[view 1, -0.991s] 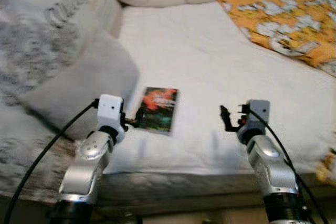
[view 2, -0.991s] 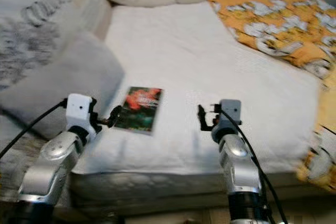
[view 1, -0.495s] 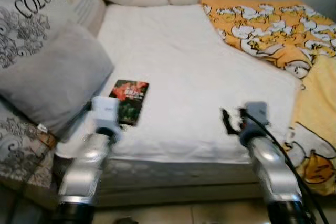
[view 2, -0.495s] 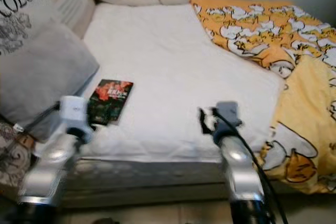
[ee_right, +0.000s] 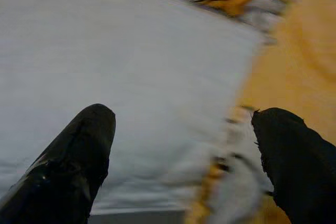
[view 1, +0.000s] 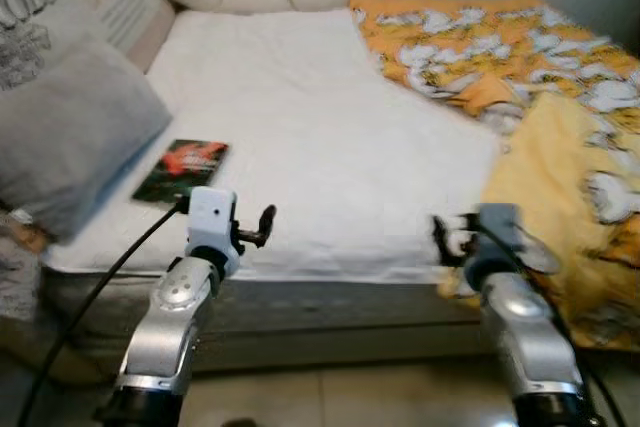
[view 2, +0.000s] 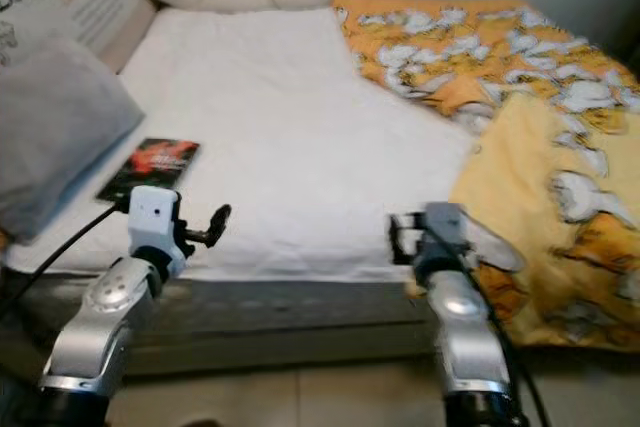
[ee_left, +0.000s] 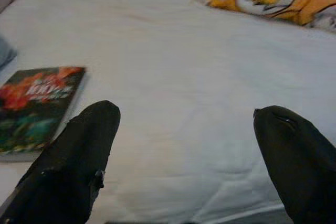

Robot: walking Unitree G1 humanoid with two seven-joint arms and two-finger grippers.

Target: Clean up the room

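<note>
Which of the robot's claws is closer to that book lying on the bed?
The left. The left gripper hovers over the bed's near edge, just right of the book. The right gripper is much farther off, by the orange blanket on the other side.

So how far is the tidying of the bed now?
Nothing looks done yet. The book lies on the white sheet beside the grey pillow, and the orange blanket is bunched at the side. Nothing is in hand: the left gripper and right gripper hover with jaws open and empty. Book and blanket remain.
</note>
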